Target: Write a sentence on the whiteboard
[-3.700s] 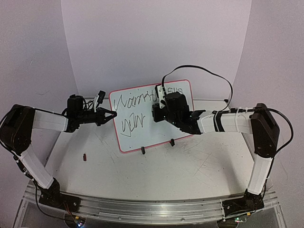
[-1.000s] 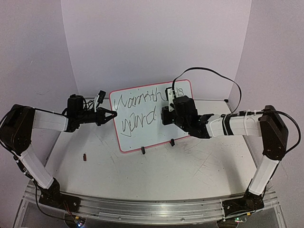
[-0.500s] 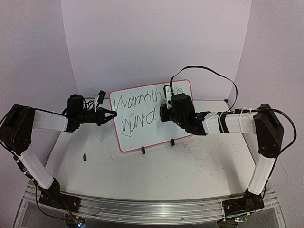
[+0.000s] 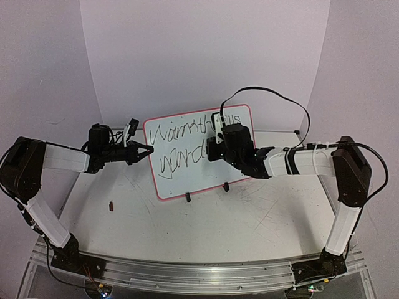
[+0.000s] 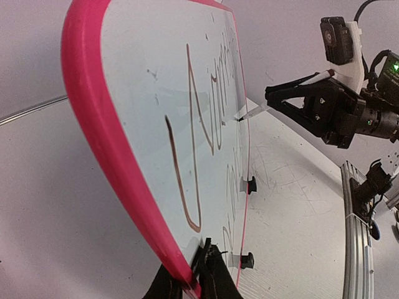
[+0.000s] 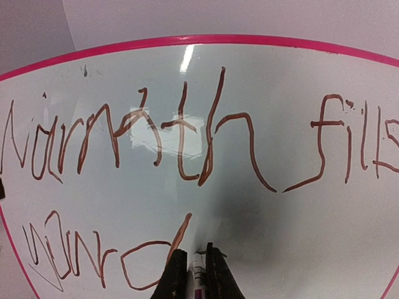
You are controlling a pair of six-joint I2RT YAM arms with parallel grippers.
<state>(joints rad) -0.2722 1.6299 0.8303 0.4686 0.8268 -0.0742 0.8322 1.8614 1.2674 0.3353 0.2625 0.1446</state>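
Observation:
The whiteboard (image 4: pixel 187 177) stands tilted on two black clip feet at the table's middle back, pink-red frame around it. The sentence (image 4: pixel 177 134) is a dark scrawl in two lines; the right wrist view shows "Warmth fills" (image 6: pixel 206 134) above "yard" (image 6: pixel 93 258). My left gripper (image 4: pixel 142 151) is shut on the board's left frame edge (image 5: pixel 100 137). My right gripper (image 4: pixel 213 148) is shut on a white marker (image 6: pixel 198 277), its tip touching the board just right of the "d". The marker tip also shows in the left wrist view (image 5: pixel 246 115).
A small dark red piece (image 4: pixel 111 205) lies on the scratched grey tabletop (image 4: pixel 206 224) at the left. A black cable (image 4: pixel 274 99) loops over the right arm. White curved backdrop behind the board. A metal rail (image 4: pixel 187 274) runs along the near edge.
The second line has grown from "yar" to "yard". My right gripper drew back to the right, then moved left again to the board. The left gripper has not moved.

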